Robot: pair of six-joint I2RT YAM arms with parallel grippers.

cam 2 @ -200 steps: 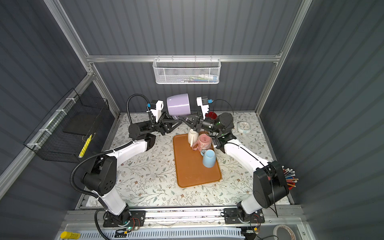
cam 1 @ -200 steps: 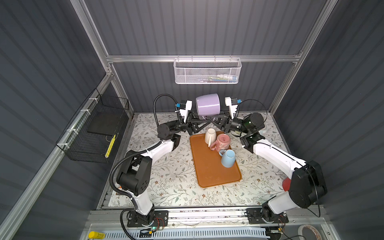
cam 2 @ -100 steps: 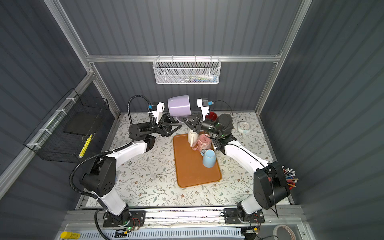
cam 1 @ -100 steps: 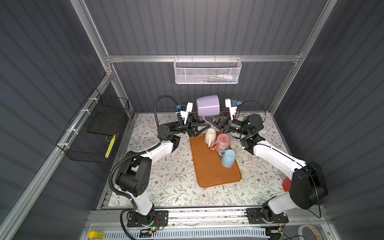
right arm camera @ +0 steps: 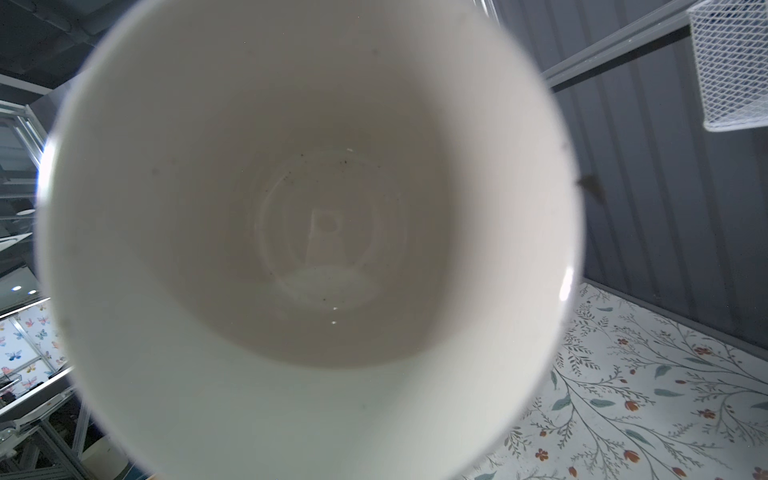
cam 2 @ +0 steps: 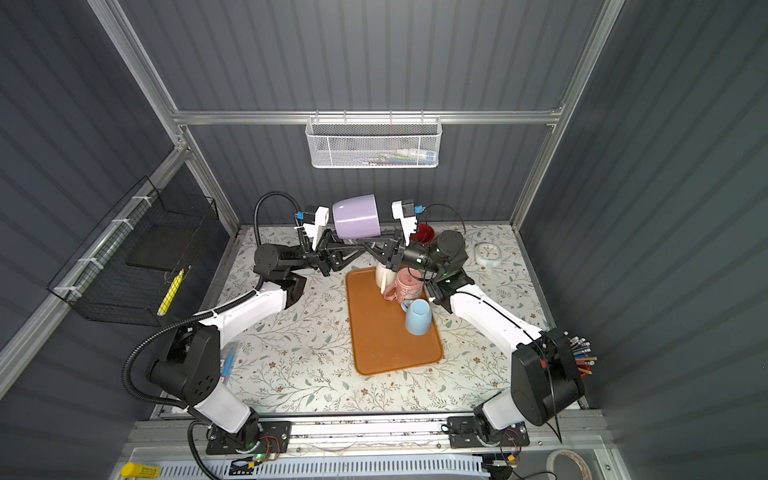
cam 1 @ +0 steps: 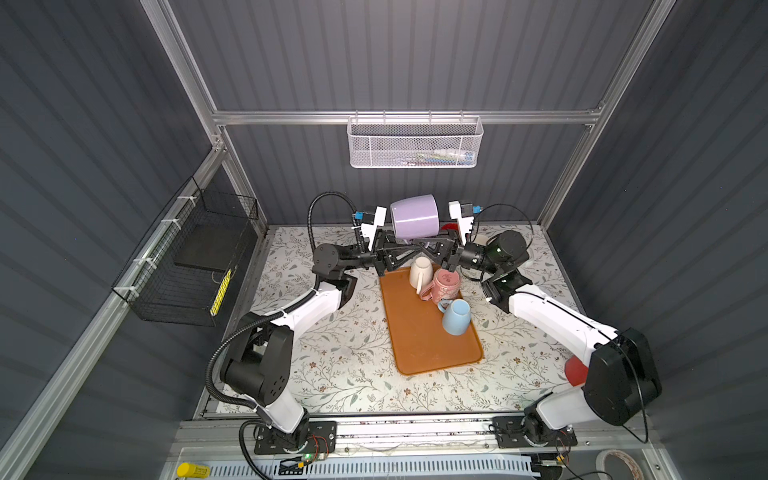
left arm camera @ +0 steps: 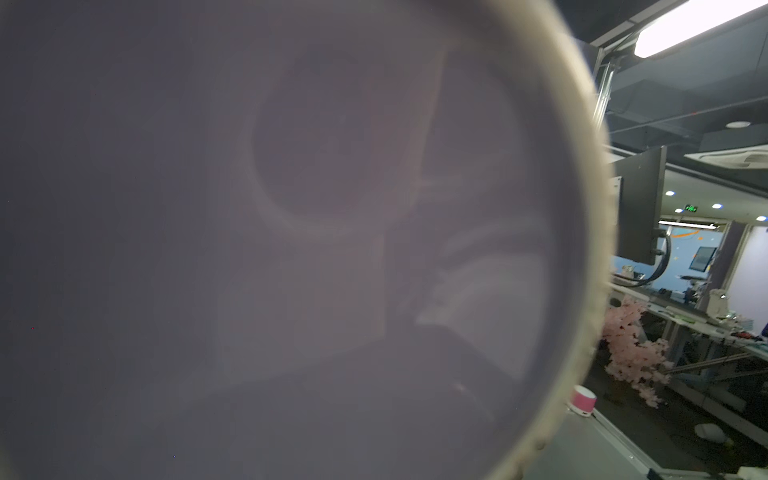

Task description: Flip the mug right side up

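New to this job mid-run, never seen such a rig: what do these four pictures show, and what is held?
Two robot arms stand at a flowered table. Both top views look down on the whole scene; the other two pictures come from a camera on each arm's wrist. On the table lies an orange tray bearing a cream mug, a pink mug and a blue mug. A lilac mug hangs aloft on its side, with the left claw and right claw meeting beneath it. The left wrist view is filled by its base, the right wrist view by its inside. The right claw seems to grip it; the left's hold is unclear.
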